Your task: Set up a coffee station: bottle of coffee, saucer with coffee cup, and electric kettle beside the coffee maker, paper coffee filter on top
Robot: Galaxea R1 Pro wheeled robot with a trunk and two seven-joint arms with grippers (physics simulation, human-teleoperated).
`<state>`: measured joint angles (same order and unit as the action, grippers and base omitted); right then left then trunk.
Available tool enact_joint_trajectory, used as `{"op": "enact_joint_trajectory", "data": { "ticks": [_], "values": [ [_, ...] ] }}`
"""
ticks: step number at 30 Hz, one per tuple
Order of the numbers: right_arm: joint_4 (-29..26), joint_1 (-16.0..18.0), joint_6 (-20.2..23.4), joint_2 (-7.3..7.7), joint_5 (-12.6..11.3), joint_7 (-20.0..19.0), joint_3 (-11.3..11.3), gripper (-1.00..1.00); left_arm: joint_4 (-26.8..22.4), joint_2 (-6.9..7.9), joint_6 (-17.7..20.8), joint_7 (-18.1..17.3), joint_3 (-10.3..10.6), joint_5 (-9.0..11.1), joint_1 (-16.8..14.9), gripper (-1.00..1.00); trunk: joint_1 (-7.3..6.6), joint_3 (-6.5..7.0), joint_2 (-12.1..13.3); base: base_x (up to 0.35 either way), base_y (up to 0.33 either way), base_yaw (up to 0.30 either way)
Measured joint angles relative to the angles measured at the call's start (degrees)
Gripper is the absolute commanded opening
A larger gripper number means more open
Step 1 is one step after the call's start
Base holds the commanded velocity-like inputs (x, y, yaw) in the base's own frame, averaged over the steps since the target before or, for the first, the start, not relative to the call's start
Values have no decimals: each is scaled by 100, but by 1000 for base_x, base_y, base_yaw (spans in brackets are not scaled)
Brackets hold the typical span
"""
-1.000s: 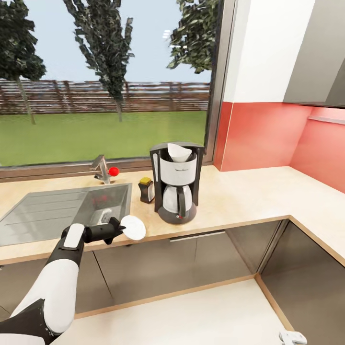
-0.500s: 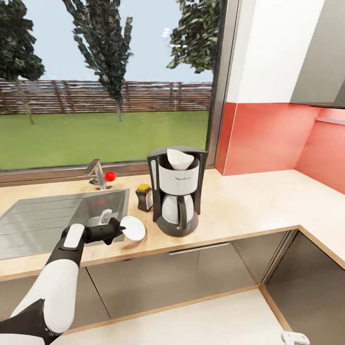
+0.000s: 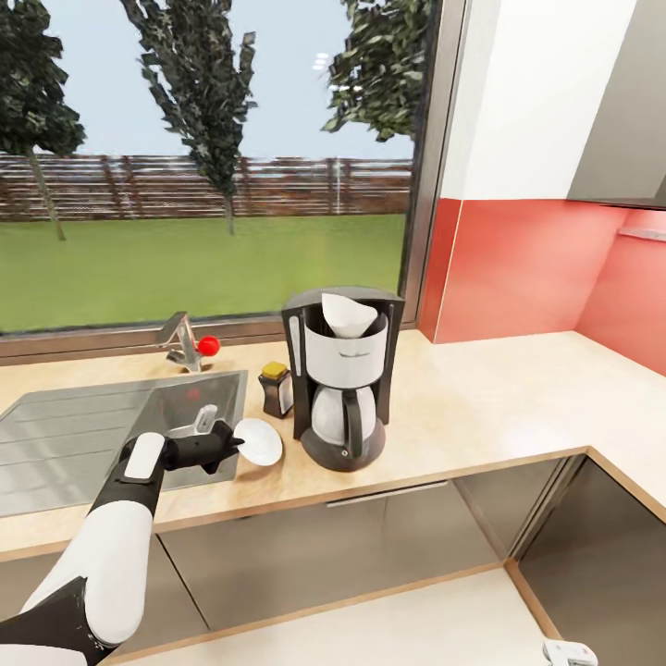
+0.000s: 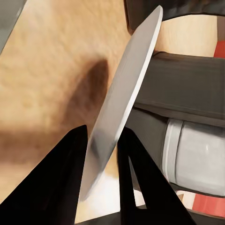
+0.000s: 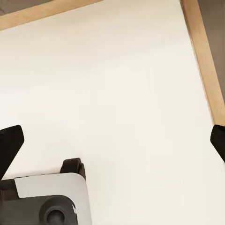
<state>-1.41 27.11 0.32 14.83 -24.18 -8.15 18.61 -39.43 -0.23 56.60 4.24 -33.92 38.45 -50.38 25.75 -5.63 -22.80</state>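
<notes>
On the pale wood countertop [image 3: 481,407], my left gripper [image 3: 225,444] pinches a thin white saucer [image 3: 258,441] just beside the black coffee maker [image 3: 340,375]; my right claw's fingers stand wide apart.

The left arm [image 3: 111,546] reaches forward and slightly right, white forearm leading to a dark wrist. The left gripper [image 3: 225,441] is clamped on the rim of a saucer [image 3: 259,440], its two dark fingers [image 4: 61,178] pressing either face. The right gripper's [image 5: 112,140] fingertips sit wide apart, pointing down at the floor.
</notes>
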Motion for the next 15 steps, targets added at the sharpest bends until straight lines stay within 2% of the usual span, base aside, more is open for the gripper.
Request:
{"op": "enact_joint_trajectory", "data": {
  "ticks": [3, 8, 15],
  "values": [
    [0, 0, 0, 1, 0, 0, 0, 100, 0, 0, 0, 0, 0, 0, 0, -100, 0, 0, 0, 17, -3, 0],
    [0, -1, 0, 0, 0, 0, 0, 100, 9, -12, -1, 0, 4, 1, 0, -100, -1, 0, 0, 129, -77, 0],
    [0, -5, 0, 0, 0, 0, 0, 100, 10, -16, -1, 0, 5, 14, 0, -100, 0, 0, 0, 13, -8, 0]
  ]
}}
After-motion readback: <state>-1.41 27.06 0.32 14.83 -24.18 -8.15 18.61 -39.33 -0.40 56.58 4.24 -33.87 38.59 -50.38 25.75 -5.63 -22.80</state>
